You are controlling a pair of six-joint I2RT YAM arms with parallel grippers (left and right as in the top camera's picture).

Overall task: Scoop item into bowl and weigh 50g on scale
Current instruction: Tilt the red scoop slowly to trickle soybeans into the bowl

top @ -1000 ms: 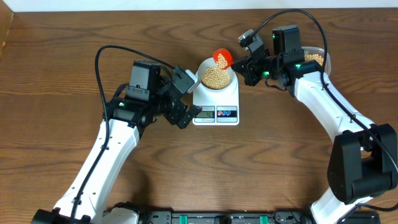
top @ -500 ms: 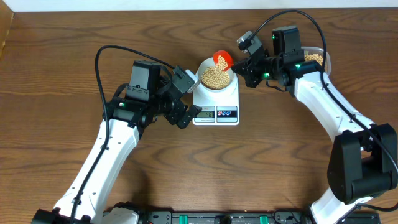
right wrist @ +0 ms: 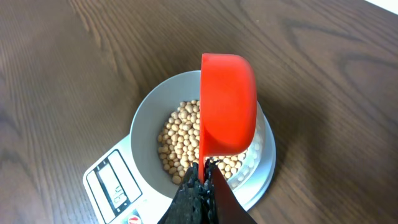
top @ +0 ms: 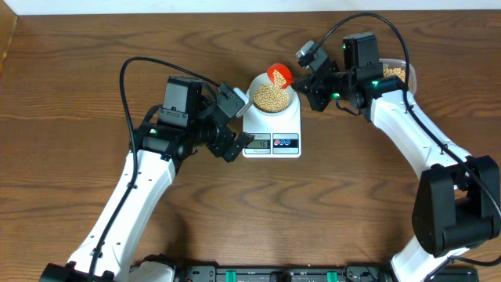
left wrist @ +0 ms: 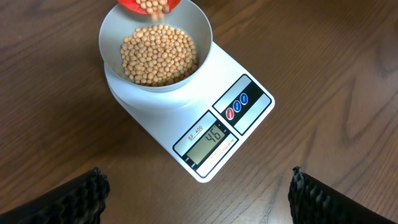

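The white scale (top: 272, 124) (left wrist: 199, 118) (right wrist: 109, 183) sits mid-table and carries the small white bowl (top: 271, 81) (left wrist: 202, 28) (right wrist: 149, 106), which holds a heap of tan beans (top: 271, 95) (left wrist: 158, 56) (right wrist: 177, 140). My right gripper (top: 309, 81) (right wrist: 203, 171) is shut on the handle of a red scoop (top: 279, 74) (right wrist: 227, 102) (left wrist: 149, 5), tipped over the bowl's far rim with beans at its lip. My left gripper (top: 235, 125) (left wrist: 199, 196) hovers open just left of the scale, holding nothing. The display (left wrist: 208, 138) reads 46.
A clear tub (top: 399, 74) with more beans stands at the far right behind the right arm. Brown wooden tabletop (top: 78, 102) surrounds the scale on all sides.
The right gripper has tilted the red scoop a little further over the bowl. The left arm has not moved.
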